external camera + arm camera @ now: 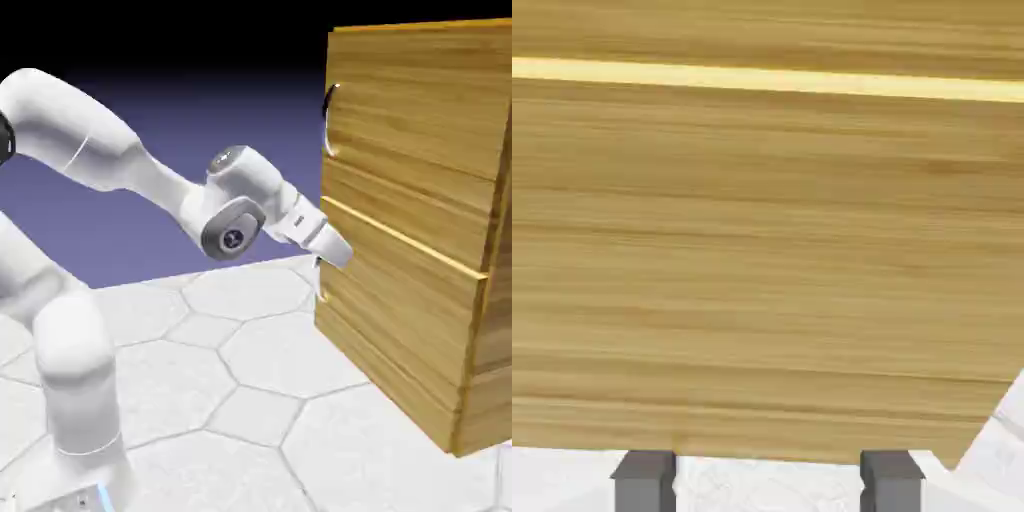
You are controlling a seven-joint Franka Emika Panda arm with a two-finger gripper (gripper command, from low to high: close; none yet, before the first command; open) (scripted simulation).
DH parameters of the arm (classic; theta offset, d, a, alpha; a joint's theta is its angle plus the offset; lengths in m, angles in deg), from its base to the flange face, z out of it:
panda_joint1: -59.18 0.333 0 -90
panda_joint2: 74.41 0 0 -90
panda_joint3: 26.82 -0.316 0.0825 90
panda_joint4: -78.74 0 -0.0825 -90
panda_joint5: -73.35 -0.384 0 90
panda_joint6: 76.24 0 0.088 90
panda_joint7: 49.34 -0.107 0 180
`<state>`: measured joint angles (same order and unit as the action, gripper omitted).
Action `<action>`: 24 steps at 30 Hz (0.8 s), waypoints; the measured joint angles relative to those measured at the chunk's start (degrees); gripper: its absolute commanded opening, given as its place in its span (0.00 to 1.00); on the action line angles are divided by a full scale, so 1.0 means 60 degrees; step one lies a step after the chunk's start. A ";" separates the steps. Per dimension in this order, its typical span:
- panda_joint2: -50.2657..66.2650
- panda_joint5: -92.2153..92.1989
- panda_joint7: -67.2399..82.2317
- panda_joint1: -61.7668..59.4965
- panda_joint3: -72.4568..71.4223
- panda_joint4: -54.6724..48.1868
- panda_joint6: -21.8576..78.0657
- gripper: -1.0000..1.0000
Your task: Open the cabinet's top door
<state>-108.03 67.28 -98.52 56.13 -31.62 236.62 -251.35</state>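
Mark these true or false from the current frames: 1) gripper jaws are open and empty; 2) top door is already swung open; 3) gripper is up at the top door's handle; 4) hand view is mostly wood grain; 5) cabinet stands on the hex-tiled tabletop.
1) True. The gripper has its fingers apart with nothing between them.
2) False. The top door sits flush with the cabinet front, still shut.
3) False. The gripper is lower down, near the lower panel; the top door's handle is well above it.
4) True. Wood fills nearly the whole hand view.
5) True. The cabinet rests on the hex-tiled tabletop.
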 measured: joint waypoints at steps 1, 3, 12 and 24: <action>-0.0059 -0.0375 -0.0415 -0.0231 -0.0296 -0.0193 -0.0068 0.50; -0.0178 -0.1125 -0.1246 -0.0693 -0.0889 -0.0579 -0.0204 0.50; -0.0713 -0.4499 -0.4984 -0.2771 -0.3555 -0.2315 -0.0814 0.50; -0.1425 -0.8997 -0.9969 -0.5543 -0.7109 -0.4630 -0.1629 0.50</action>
<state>-116.58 13.30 -158.33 22.87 -74.27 208.84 -261.12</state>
